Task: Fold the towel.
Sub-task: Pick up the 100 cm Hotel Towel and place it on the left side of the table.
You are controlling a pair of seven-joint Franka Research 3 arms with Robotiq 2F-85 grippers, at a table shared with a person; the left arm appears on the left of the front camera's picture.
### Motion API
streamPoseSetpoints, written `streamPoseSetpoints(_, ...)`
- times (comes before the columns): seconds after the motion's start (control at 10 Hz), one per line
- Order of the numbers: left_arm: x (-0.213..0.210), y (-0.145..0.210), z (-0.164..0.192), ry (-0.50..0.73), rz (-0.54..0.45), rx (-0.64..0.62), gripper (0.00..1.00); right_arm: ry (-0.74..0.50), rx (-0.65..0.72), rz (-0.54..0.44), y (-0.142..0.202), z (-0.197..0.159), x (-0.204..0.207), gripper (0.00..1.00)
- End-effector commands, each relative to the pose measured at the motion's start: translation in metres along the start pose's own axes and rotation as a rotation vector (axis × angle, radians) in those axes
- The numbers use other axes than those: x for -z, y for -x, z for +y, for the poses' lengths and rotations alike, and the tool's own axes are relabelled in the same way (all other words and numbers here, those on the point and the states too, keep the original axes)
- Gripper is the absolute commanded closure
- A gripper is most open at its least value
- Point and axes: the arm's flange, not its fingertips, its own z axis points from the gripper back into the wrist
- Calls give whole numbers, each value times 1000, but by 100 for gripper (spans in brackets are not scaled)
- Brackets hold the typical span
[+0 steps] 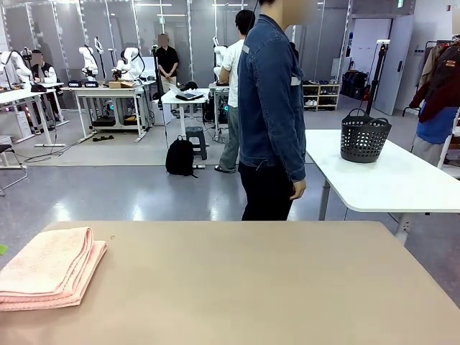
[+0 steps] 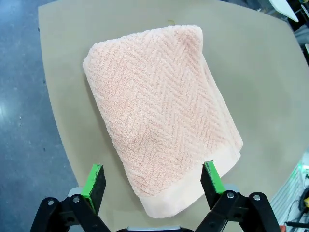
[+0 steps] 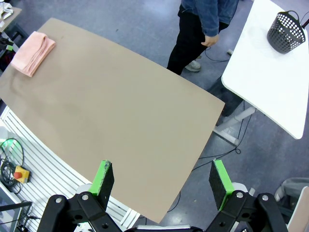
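Left hand point(image 2: 153, 186) hangs released, green pads spread wide, above the towel point(image 2: 159, 111); right hand point(image 3: 161, 180) is likewise released over bare desk point(image 3: 125, 125). Salmon-pink towel lies folded in several layers at the desk's left edge, well apart from the person point(image 1: 272, 108) standing beyond. Folding looks finished; nothing obvious remains.

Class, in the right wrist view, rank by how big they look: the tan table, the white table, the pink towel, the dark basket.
1. Tan rectangular tabletop
2. White table
3. Folded salmon-pink terry towel and dark perforated plastic basket: look alike in size, so unranked.
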Motion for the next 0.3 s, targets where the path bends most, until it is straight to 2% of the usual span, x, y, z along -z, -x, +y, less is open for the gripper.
streamPoseSetpoints(0.0, 0, -3, 3, 6, -6, 2, 0, -2, -8, 5, 0, 0, -1, 0)
streamPoseSetpoints(0.2, 0, -3, 3, 6, -6, 2, 0, -2, -8, 5, 0, 0, -1, 0)
